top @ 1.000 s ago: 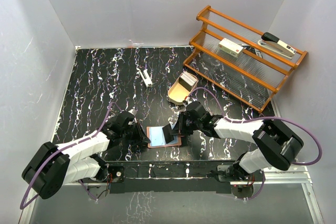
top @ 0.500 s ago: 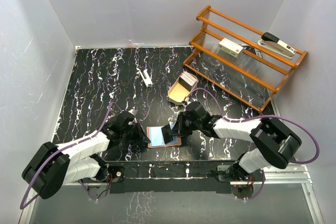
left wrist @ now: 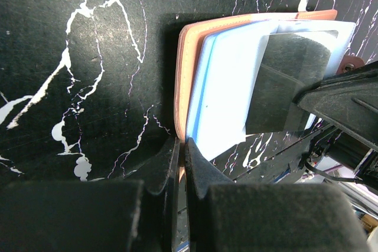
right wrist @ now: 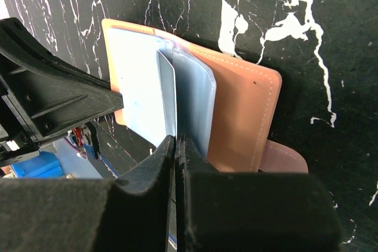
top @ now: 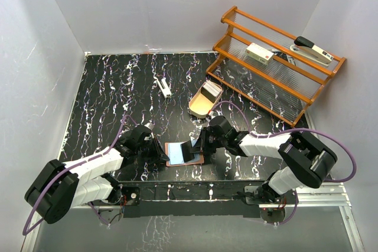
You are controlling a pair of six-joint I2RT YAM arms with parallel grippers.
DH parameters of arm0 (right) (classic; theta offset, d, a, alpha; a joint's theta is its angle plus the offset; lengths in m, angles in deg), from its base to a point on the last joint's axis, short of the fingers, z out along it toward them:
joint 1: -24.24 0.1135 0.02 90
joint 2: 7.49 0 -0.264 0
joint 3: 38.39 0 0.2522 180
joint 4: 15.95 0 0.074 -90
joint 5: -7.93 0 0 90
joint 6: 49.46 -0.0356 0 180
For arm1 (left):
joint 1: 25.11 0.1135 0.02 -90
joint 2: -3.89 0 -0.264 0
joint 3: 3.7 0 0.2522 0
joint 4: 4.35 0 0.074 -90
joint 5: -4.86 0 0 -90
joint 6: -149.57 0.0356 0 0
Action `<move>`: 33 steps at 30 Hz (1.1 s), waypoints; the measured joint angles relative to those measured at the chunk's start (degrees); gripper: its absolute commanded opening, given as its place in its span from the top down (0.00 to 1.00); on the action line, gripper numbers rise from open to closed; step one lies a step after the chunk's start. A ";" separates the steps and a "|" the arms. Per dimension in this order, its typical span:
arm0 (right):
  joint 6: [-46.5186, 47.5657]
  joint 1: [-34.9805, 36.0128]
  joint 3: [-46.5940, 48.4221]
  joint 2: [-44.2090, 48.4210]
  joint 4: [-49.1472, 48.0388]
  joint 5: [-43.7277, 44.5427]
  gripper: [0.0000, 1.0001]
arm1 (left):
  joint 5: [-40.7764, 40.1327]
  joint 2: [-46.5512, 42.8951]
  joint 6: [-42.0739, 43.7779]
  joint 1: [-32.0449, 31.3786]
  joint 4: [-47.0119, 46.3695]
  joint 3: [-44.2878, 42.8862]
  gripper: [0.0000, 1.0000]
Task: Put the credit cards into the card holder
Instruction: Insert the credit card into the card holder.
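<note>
Open holder (top: pixel 175 153) takes a card (right wrist: pixel 167 92), low centre overhead.
The left gripper (left wrist: pixel 182 146) clamps its floppy cover edge; the right gripper (right wrist: pixel 176 143) pinches the card: thin, stiff, probably slippery, best held by an end.

The card holder (top: pixel 182 153) lies on the table (top: pixel 106 98) near the front edge; behind it, the tray (top: pixel 195 108) holds credit cards (top: pixel 210 91).

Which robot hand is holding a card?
The right hand, pinching a grey card over the open card holder. The left hand only clamps the card holder's edge.
</note>
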 measured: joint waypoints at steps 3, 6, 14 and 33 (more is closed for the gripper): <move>-0.50 0.00 -0.87 0.00 -1.14 0.13 0.98 | 0.09 0.00 -0.07 0.00 -0.09 0.00 1.00; -0.79 0.00 -1.25 -0.02 -1.68 0.11 0.98 | 0.13 -0.02 -0.31 0.00 -0.15 0.02 1.00; -0.90 0.00 -1.27 -0.68 -2.95 0.13 0.98 | 0.42 -0.15 -0.98 0.00 -0.37 0.13 1.00; -0.09 0.04 -0.57 -0.07 -0.02 1.86 0.60 | 2.32 -0.26 -3.96 -0.13 -4.22 2.01 1.00</move>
